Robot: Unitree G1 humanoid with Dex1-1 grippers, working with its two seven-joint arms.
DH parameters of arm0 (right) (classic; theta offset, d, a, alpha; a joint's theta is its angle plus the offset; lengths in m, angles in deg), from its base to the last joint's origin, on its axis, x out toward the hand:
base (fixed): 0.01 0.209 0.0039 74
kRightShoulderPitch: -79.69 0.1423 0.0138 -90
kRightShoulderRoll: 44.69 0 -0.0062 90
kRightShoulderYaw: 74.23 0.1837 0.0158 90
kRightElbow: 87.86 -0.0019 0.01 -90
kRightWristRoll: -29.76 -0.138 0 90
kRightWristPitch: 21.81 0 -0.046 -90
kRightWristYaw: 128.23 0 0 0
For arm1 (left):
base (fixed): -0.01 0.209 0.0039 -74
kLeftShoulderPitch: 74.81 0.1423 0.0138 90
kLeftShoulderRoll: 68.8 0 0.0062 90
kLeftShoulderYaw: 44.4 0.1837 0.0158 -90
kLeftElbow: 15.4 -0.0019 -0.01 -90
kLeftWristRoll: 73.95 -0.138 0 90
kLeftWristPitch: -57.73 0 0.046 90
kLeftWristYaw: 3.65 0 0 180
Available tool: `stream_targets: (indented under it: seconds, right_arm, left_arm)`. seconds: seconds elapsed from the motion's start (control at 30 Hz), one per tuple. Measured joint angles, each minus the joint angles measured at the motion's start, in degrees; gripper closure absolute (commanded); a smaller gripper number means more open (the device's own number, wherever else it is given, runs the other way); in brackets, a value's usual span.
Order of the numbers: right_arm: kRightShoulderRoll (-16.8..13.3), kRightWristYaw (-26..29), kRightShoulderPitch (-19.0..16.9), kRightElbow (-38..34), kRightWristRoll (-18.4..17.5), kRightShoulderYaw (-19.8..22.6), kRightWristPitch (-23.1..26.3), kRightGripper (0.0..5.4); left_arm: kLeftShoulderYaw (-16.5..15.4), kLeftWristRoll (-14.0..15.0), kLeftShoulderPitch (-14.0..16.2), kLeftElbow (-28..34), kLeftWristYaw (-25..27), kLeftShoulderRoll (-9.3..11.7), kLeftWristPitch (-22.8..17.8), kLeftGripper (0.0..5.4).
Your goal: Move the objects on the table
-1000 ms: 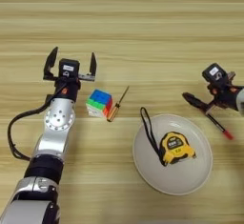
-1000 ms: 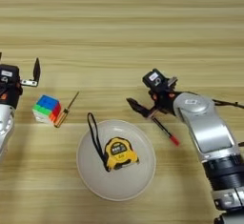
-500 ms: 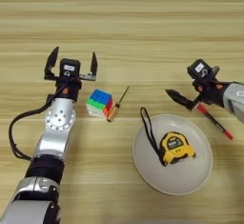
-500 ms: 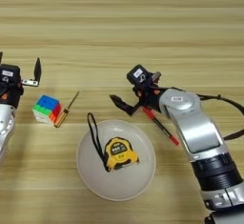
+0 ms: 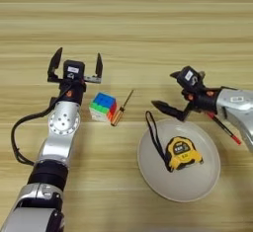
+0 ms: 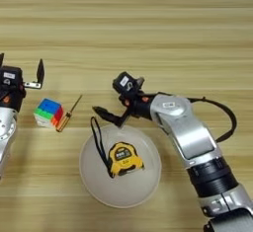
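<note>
Amber-handled screwdriver (image 5: 121,108) — lies beside the puzzle cube (image 5: 103,107), long axis running diagonally up-right, between both arms; spread left gripper (image 5: 75,65) sits farther off, up-left of it — spread right gripper (image 5: 170,93) nearer, to the right, by the plate (image 5: 148,172).

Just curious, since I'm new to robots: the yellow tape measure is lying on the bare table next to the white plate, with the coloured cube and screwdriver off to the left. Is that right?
Not quite. The tape measure lies on the white plate, not on the bare table; the left eye view shows it. The coloured cube and screwdriver do sit off to the left.
</note>
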Motion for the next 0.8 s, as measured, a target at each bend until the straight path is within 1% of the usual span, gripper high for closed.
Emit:
stream_targets:
  seconds: [0.07, 0.17, 0.4, 0.5, 0.63, 0.8]
  right_arm:
    - [0.8, 1.5, 0.7, 1.8, -0.6, -1.0, -1.5, 0.02]
    - [1.5, 2.3, 1.3, 3.6, -0.7, -1.5, -3.9, 0.02]
    - [3.5, 2.4, 2.5, 9.6, 0.2, -2.4, -8.8, 0.02]
    - [5.0, 1.8, 3.0, 12.0, 0.6, -2.9, -10.8, 0.02]
    - [7.4, -0.1, 3.9, 16.9, 3.3, -4.6, -14.7, 0.02]
    - [9.0, -1.3, 5.1, 22.3, 6.4, -5.9, -18.9, 0.02]
  left_arm:
    - [0.0, 0.0, 0.0, 0.0, 0.0, -0.2, 0.0, 0.00]
    - [0.0, 0.0, 0.0, 0.0, 0.0, -0.3, 0.0, 0.00]
    - [-0.1, 0.0, 0.0, 0.2, 0.0, -0.3, 0.0, 0.00]
    - [-0.1, 0.1, 0.0, 0.4, 0.0, -0.3, 0.0, 0.00]
    - [-0.1, 0.1, 0.0, 0.6, 0.0, -0.4, 0.0, 0.00]
    - [-0.2, 0.1, 0.1, 0.7, 0.0, -0.5, 0.0, 0.00]
